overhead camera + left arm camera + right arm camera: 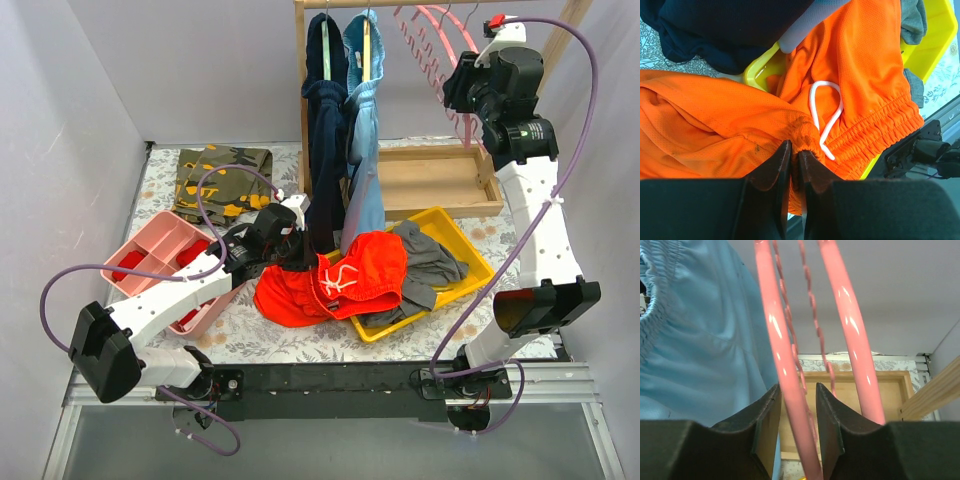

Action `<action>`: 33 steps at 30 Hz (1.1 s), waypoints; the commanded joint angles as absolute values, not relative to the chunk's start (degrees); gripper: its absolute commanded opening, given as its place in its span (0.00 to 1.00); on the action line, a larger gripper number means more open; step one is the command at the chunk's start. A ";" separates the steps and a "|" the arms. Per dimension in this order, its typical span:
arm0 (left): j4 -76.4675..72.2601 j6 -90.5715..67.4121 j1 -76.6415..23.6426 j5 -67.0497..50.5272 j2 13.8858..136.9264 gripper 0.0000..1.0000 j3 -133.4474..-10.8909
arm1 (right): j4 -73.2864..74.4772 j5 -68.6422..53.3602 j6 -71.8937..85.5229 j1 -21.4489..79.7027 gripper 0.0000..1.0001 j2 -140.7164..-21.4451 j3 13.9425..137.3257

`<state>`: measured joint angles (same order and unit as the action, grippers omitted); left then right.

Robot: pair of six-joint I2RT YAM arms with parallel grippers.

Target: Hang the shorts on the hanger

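Note:
The red-orange shorts (345, 275) lie bunched over the left end of the yellow tray (470, 250), white drawstring up. My left gripper (298, 262) is shut on their elastic waistband; in the left wrist view the shorts (860, 75) fold between the closed jaws of the gripper (795, 152). The pink hanger (440, 40) hangs on the rack's rail at the back right. My right gripper (458, 88) is up at it; in the right wrist view one hanger arm (775, 340) runs between the jaws of the gripper (797, 386), which stand apart with a gap beside the arm.
A grey garment (432, 262) lies in the yellow tray. A wooden rack (300, 100) holds a navy garment (325, 130) and light blue shorts (365, 150) close to my left gripper. A pink compartment tray (150, 255) and camouflage fabric (220, 175) sit at the left.

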<state>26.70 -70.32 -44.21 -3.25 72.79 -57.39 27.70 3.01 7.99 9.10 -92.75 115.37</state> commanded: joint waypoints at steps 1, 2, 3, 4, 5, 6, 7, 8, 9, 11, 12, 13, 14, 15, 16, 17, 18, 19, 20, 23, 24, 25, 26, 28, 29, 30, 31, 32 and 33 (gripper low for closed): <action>25.31 -70.14 -43.95 -4.39 72.68 0.09 -57.83 | 27.25 6.68 5.80 9.14 0.33 -90.79 115.58; 25.31 -70.05 -43.95 -4.31 72.77 0.09 -58.01 | 27.16 7.20 5.63 9.23 0.28 -90.62 115.05; 25.31 -70.22 -43.95 -4.39 72.86 0.09 -58.01 | 26.90 7.73 5.63 9.23 0.23 -90.44 114.79; 25.31 -70.22 -43.95 -4.39 72.86 0.09 -58.01 | 26.63 8.00 5.54 9.23 0.16 -90.18 114.44; 25.23 -70.22 -43.95 -4.39 72.86 0.09 -58.01 | 26.02 8.26 5.28 9.23 0.13 -89.74 113.82; 25.40 -70.22 -43.95 -4.31 72.95 0.09 -57.92 | 25.93 9.39 5.19 9.23 0.10 -89.48 113.73; 25.40 -70.14 -43.95 -4.31 72.95 0.09 -57.83 | 25.84 10.10 4.92 9.14 0.02 -89.39 113.64; 25.40 -70.14 -43.86 -4.31 72.95 0.09 -57.83 | 25.67 10.89 4.83 9.23 0.01 -89.21 113.56; 25.40 -70.22 -43.94 -4.22 72.95 0.09 -57.83 | 25.66 12.20 4.57 9.14 0.01 -89.12 113.64; 25.40 -70.14 -43.94 -4.22 72.95 0.09 -57.83 | 25.93 14.66 3.96 9.23 0.01 -89.21 113.73; 25.40 -70.14 -43.95 -4.22 72.95 0.09 -57.83 | 26.36 16.77 3.35 9.14 0.01 -89.21 114.17; 25.40 -70.05 -43.95 -4.22 72.95 0.09 -57.83 | 26.45 17.40 3.08 8.97 0.01 -89.21 114.26; 25.40 -70.05 -43.86 -4.22 72.86 0.09 -57.75 | 26.37 17.75 2.90 8.88 0.01 -89.03 114.26; 25.40 -70.05 -43.94 -4.22 72.86 0.09 -57.66 | 26.02 17.49 2.73 8.79 0.01 -88.86 114.17; 25.40 -70.05 -43.95 -4.04 72.77 0.09 -57.66 | 25.84 17.66 2.29 8.70 0.01 -88.68 114.08; 25.40 -70.05 -43.86 -4.13 72.86 0.09 -57.66 | 25.93 18.19 2.11 8.70 0.01 -88.59 114.17; 25.40 -69.96 -43.94 -4.13 72.95 0.09 -57.66 | 26.01 19.15 1.85 8.70 0.01 -88.59 114.26; 25.31 -69.96 -43.95 -4.04 72.78 0.09 -57.66 | 26.10 18.90 1.67 8.35 0.01 -88.59 114.69; 25.23 -69.96 -43.86 -4.04 72.69 0.09 -57.48 | 26.02 18.64 1.50 8.35 0.01 -88.42 114.78; 25.40 -69.96 -43.68 -3.52 72.51 0.09 -57.39 | 25.23 15.66 1.14 8.44 0.01 -87.98 115.31; 25.49 -69.96 -43.68 -3.60 72.51 0.09 -57.39 | 24.96 13.73 1.14 8.35 0.01 -87.89 115.40; 25.58 -69.96 -43.59 -3.52 72.42 0.09 -57.39 | 24.44 12.41 0.97 8.44 0.01 -87.37 115.57; 25.58 -69.96 -43.33 -3.34 72.33 0.09 -57.31 | 24.09 11.00 0.79 8.35 0.01 -87.10 115.58; 25.75 -69.96 -43.24 -3.25 72.07 0.09 -57.13 | 23.29 7.39 0.53 8.44 0.01 -86.05 115.40; 25.66 -69.96 -43.07 -3.25 71.98 0.09 -57.04 | 22.86 6.77 0.61 8.35 0.01 -85.96 115.57; 25.66 -69.96 -43.07 -3.16 71.81 0.09 -56.87 | 22.94 5.55 0.44 8.44 0.01 -85.78 115.84; 25.66 -69.96 -42.98 -3.34 71.81 0.09 -56.95 | 23.20 5.10 0.44 8.44 0.01 -85.69 116.01; 25.75 -69.96 -42.80 -3.34 71.81 0.09 -56.95 | 23.55 4.92 0.35 8.44 0.01 -85.69 116.36; 25.66 -69.96 -42.80 -3.43 71.72 0.09 -56.95 | 23.82 4.49 0.26 8.44 0.01 -85.61 116.89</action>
